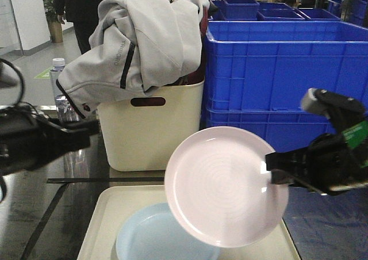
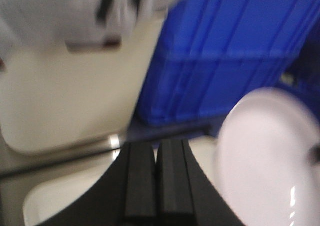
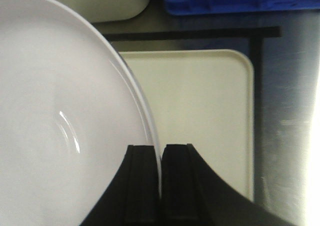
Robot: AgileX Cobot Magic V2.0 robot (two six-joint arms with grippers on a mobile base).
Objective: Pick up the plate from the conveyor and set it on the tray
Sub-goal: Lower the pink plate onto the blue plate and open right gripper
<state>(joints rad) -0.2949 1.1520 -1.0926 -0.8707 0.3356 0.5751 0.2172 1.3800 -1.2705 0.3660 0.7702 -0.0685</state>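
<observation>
While right gripper [image 3: 161, 183] pinches one plate [image 1: 221, 186], one tray [image 1: 109, 211].

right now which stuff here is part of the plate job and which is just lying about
Job: pink plate clamped by its rim in the right gripper; cream tray; blue plate already lying on it.

Lying about: cream bin, grey jacket, blue crates, water bottle.

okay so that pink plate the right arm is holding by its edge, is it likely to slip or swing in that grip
Probably somewhat. The pink plate looks glossy and is pinched only at its rim by the right gripper, so it could pivot or slide. It appears rigid, not floppy. It hangs tilted above the tray, so a slip would likely land there.
</observation>
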